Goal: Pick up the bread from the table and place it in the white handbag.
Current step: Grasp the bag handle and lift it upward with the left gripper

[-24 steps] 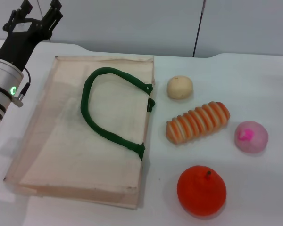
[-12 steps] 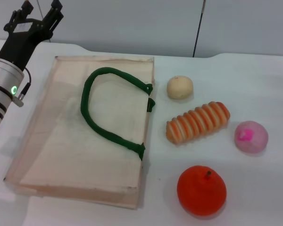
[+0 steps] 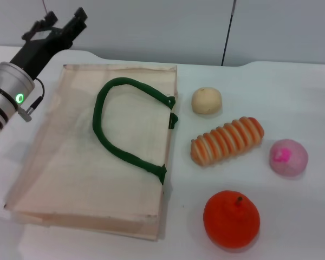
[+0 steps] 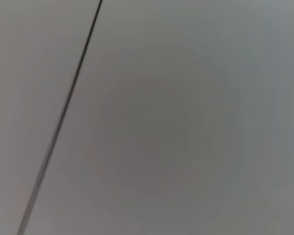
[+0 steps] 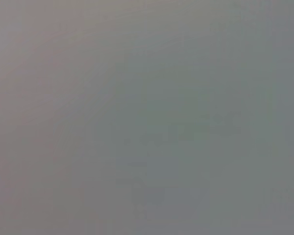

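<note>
Left pincer [image 3: 64,23]: raised at the far left corner of the scene, just beyond the far left corner of the white handbag [image 3: 70,162], its two dark fingers spread apart and grasping nothing. The silver arm segment behind it carries a lit green indicator. The right pincer appears in no view.

Bread [image 3: 227,140]: a ridged loaf with orange and cream stripes, lying flat on the white surface [image 3: 292,92] to the right of the handbag, slanted so that its right end points away from the robot. It lies well apart from the left pincer, with the whole width of the handbag between them.

White handbag: lying flat, its dark green rope handle [image 3: 116,122] looped across the upper face, both handle ends fixed at the edge nearest the bread.

Neighbouring items: a round beige bun [image 3: 206,101] just beyond the bread; a pink ball [image 3: 288,157] to the bread's right; an orange fruit [image 3: 231,219] nearer the robot. None touches the bread.

Both wrist views show grey, the left one also a dark slanting line.
</note>
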Tool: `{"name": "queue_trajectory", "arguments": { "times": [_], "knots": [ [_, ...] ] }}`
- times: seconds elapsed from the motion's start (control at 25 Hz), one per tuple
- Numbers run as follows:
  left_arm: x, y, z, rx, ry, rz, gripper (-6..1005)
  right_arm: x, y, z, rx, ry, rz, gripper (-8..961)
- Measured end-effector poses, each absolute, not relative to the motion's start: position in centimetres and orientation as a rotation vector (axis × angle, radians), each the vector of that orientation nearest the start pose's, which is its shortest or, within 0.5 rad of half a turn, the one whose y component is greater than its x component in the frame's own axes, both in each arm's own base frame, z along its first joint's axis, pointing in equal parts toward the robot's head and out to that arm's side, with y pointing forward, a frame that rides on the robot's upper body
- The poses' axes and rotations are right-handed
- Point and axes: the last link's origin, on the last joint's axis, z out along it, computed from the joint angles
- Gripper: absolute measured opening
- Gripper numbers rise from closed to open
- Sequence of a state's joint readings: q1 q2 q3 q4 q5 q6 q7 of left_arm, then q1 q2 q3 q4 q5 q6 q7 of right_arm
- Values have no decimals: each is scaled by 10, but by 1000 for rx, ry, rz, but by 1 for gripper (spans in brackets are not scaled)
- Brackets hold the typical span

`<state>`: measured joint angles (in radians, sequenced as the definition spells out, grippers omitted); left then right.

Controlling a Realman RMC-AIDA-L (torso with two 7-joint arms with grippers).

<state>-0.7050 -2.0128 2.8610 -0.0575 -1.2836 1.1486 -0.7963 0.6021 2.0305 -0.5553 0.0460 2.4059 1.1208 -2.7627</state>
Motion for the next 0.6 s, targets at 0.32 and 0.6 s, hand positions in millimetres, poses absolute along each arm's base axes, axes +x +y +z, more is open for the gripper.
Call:
{"name": "queue_trajectory", "arguments": {
  "times": [0.32, 0.6],
  "knots": [
    [-286, 423, 71, -1921, -989, -1008, 879, 338, 374, 28, -1455, 703, 773, 893],
    [-283, 421, 105, -2127, -1108, -798, 879, 339, 374, 29, -1453, 701, 770, 893]
  ]
}}
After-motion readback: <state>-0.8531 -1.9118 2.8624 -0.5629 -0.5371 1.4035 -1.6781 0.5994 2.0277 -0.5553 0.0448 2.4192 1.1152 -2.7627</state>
